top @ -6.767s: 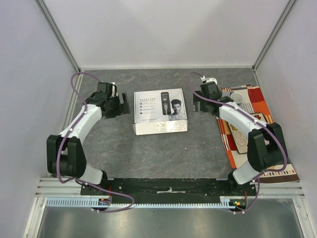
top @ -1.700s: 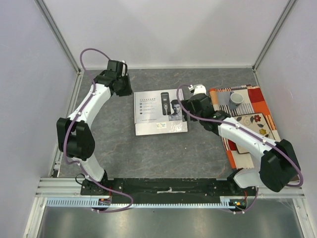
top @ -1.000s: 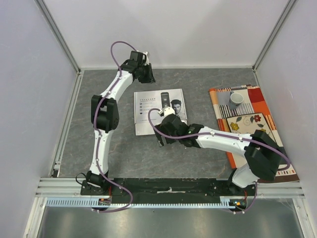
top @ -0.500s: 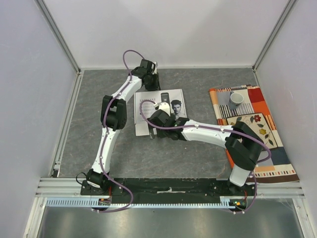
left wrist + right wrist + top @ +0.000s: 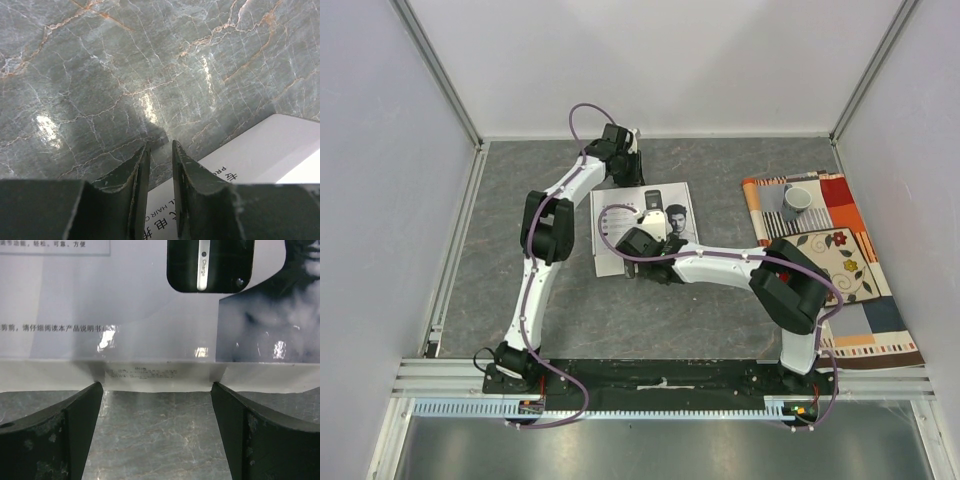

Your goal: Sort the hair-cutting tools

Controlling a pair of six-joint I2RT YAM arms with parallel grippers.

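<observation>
The hair-cutting tools are out of view; only a printed picture of a clipper shows on the shut lid of the white box (image 5: 615, 212). My left gripper (image 5: 625, 170) hangs over the box's far edge. In the left wrist view its jaws (image 5: 160, 147) stand a narrow gap apart with nothing between them, and the box's lid (image 5: 260, 165) lies below. My right gripper (image 5: 640, 270) sits low at the box's near edge. In the right wrist view it (image 5: 156, 386) is wide open, its fingertips against the front wall of the box (image 5: 150, 330), with bare table between them.
A grey cup (image 5: 797, 200) stands on a patterned mat (image 5: 840, 270) at the right side of the grey marble table (image 5: 555, 307). White walls close in the table on three sides. The right arm stretches across from the right to the box.
The right gripper has slid left along the box's near edge and settled at its front wall. The left gripper has come down a little onto the box's far edge.
</observation>
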